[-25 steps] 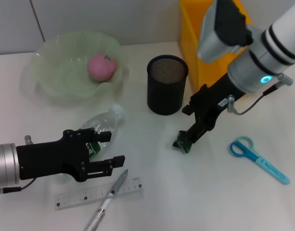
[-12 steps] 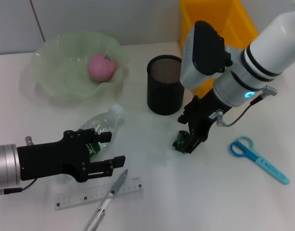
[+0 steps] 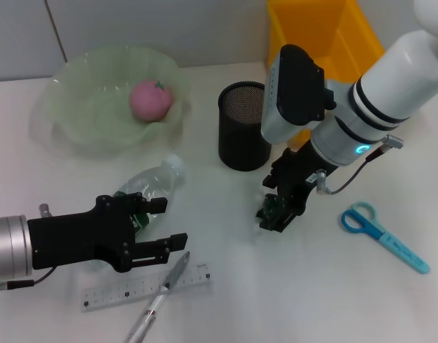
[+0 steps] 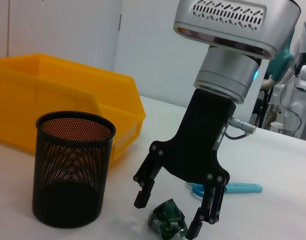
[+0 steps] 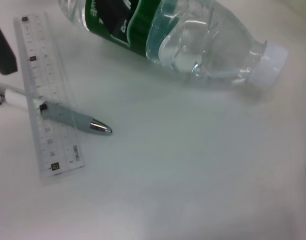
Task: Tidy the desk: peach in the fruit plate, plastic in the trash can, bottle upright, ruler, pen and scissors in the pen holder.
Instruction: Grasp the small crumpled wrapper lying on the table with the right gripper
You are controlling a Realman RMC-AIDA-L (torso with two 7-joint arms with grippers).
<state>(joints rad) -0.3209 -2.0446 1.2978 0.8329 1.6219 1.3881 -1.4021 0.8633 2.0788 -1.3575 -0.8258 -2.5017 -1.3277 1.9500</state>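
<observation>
Your right gripper [image 4: 168, 218] is down over the plastic [image 4: 167, 223], fingers spread and straddling it on the surface, one at its 12 o'clock, one at 6. The pen holder [image 3: 246, 126] sits at the wrapper's 11. Your left gripper [image 3: 148, 227] is well apart, fingers open.

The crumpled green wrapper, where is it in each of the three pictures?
Head view: the plastic lies on the desk, between the open fingers of the right gripper, just in front of the pen holder.
Left wrist view: the plastic sits at the bottom, between the right gripper's fingers, beside the pen holder.
Right wrist view: not in it.
Shared landmark: the pen holder, in the head and left wrist views.
</observation>
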